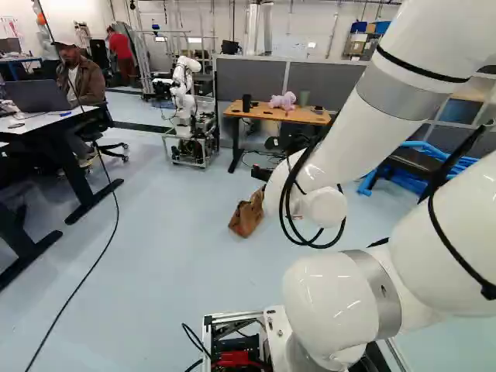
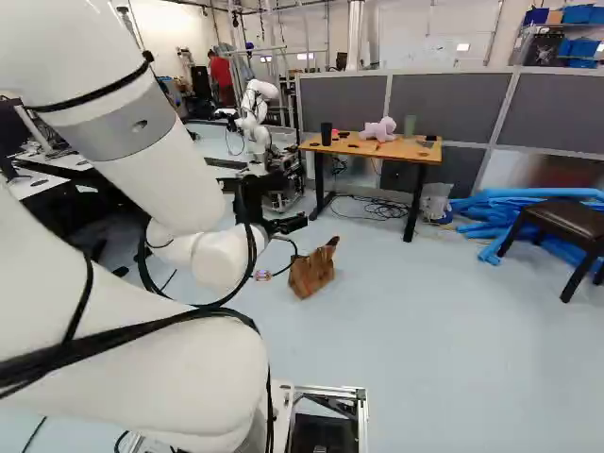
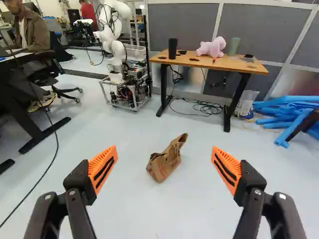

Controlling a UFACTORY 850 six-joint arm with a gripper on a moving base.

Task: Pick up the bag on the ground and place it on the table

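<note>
Gripper [image 2: 283, 226] spread wide, fingers well apart, and there's the bag [image 3: 164, 163], leaning on the floor [image 3: 129, 209], ahead and framed between them! Beyond it, well apart, the table [image 3: 199, 62]: black cup [image 3: 172, 49] towards one end, pink toy [image 3: 212, 48] near the far edge, green cup [image 3: 234, 46] just beside.

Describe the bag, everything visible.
Brown, crumpled bag, paper by the look of it: wide, creased body, squeezed into a narrower top that slants up to one side. Contents can't be seen. It sits on the floor, short of the table, ahead of the open gripper and framed by its fingers in the wrist view. Only the floor touches it.
</note>
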